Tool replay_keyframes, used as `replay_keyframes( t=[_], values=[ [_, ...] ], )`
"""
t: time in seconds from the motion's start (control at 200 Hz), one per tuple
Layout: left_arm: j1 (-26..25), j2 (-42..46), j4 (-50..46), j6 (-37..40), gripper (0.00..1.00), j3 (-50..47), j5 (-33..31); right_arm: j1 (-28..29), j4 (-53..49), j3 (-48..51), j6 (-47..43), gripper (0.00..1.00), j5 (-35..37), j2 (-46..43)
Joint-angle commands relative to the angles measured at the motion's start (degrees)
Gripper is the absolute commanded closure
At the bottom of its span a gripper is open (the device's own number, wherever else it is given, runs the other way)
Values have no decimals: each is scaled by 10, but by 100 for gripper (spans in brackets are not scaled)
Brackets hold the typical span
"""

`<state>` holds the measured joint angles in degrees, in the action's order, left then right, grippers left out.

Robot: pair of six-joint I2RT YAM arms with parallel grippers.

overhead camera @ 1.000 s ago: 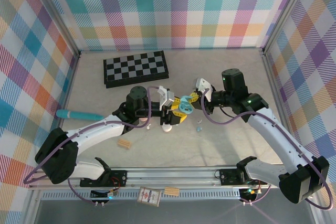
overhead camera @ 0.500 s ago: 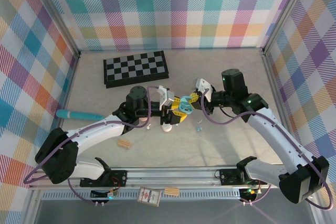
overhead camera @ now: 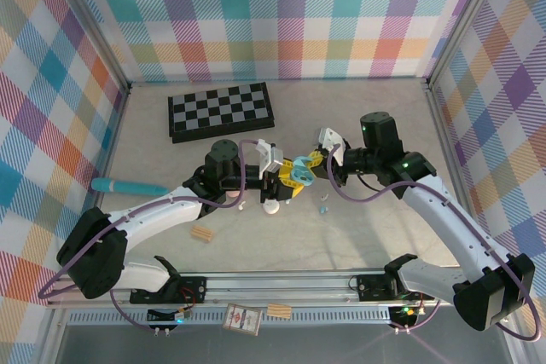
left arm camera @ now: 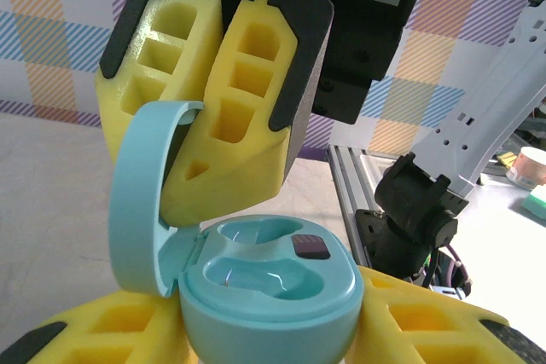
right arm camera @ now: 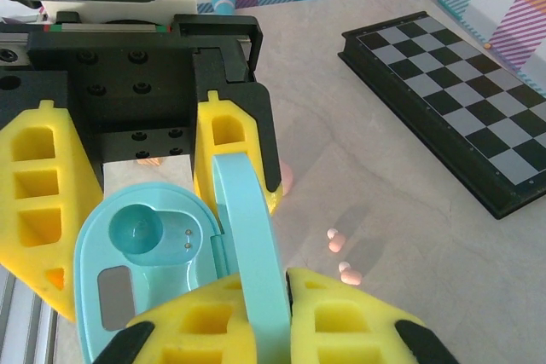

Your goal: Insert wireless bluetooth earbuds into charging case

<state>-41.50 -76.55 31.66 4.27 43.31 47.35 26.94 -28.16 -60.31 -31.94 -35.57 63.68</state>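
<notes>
Earbuds not yet in: loose on worktop, mid-frame right. Charging case aloft, centre frame, lid open, visible wells empty. Left tool grasping base, right tool clenched on lid.

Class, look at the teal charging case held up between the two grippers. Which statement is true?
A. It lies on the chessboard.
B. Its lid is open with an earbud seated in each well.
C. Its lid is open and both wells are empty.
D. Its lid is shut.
C: the lid stands hinged up from the charging case, and both wells are bare inside.
</notes>
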Motion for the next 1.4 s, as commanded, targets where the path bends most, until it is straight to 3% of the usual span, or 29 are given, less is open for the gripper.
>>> replay_keyframes(
  t=[0.0, 0.24, 0.425, 0.615, 0.83, 0.97, 1.185, 1.395],
  values=[
    [-3, 0, 19, 9, 60, -2, 19, -1, -4, 4, -3, 100, -18, -3],
    [-3, 0, 34, 8, 63, -12, 14, -1, -5, 0, -1, 100, -17, -6],
    [-2, 0, 55, 3, 63, -23, 14, -1, -3, -2, 6, 78, -19, -9],
    [3, -8, 91, -11, 63, -35, 18, -1, 2, -4, 14, 69, -30, -17],
    [16, -22, 159, -40, 63, -56, 16, -2, 15, 1, 15, 42, -52, -46],
    [26, -21, 181, -50, 63, -69, 19, -13, 57, 17, 35, 38, -83, -84],
    [44, 1, 185, -50, 64, -88, 10, -73, 181, 67, 163, 33, -77, -139],
    [58, 17, 185, -51, 64, -97, 18, -147, 263, 135, 374, 28, 64, -156]
  ],
)
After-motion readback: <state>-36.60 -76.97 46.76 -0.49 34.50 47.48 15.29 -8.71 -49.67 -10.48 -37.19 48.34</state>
